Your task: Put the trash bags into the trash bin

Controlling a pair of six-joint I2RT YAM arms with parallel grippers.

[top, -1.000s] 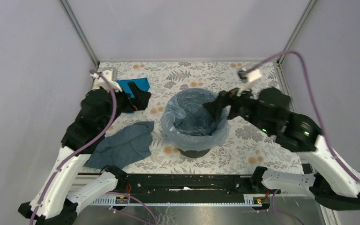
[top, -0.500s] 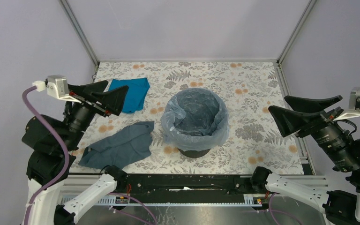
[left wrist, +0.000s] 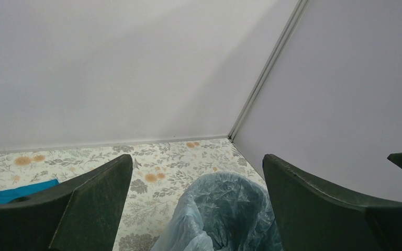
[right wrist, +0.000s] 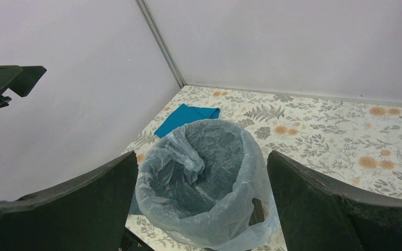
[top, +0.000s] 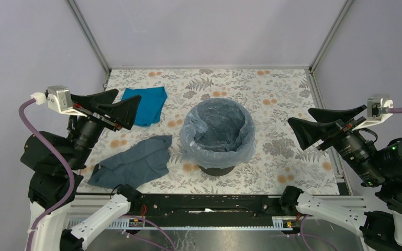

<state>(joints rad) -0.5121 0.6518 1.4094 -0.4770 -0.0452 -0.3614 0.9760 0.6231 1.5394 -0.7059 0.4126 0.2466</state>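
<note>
The pale blue trash bag (top: 217, 130) lines the black trash bin (top: 217, 169) at the middle of the table, its edge folded down over the rim all round. It also shows in the left wrist view (left wrist: 225, 214) and the right wrist view (right wrist: 204, 178), where a patch of black bin (right wrist: 257, 210) shows through a gap in the bag. My left gripper (top: 116, 104) is open and empty, raised at the left. My right gripper (top: 314, 123) is open and empty, raised at the right. Both are apart from the bin.
A bright teal folded cloth (top: 146, 103) lies at the back left. A dull grey-blue cloth (top: 133, 162) lies crumpled left of the bin. The floral table cover (top: 272, 99) is walled by pale panels at the back and sides.
A second ago the left gripper was raised at the back left, the right one at the bin's rim. Both arms have pulled back and up to the sides. The bag stays over the bin.
</note>
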